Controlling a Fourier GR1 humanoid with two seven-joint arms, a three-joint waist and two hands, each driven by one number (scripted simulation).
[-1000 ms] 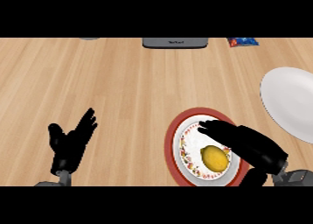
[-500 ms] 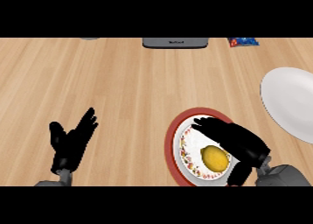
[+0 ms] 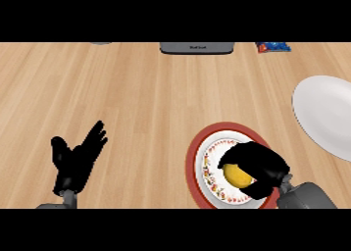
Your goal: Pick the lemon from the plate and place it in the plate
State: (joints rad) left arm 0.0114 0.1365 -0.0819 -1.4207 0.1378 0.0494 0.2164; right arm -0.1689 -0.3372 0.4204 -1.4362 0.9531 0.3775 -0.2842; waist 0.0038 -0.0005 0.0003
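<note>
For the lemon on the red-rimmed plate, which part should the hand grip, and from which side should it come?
Probably best across the round middle, coming from above. The lemon lies low on the red-rimmed plate, so a sideways approach would likely meet the rim. The right hand is already curled over it from above, fingers and thumb on opposite sides. The left hand rests open at the lower left.
</note>
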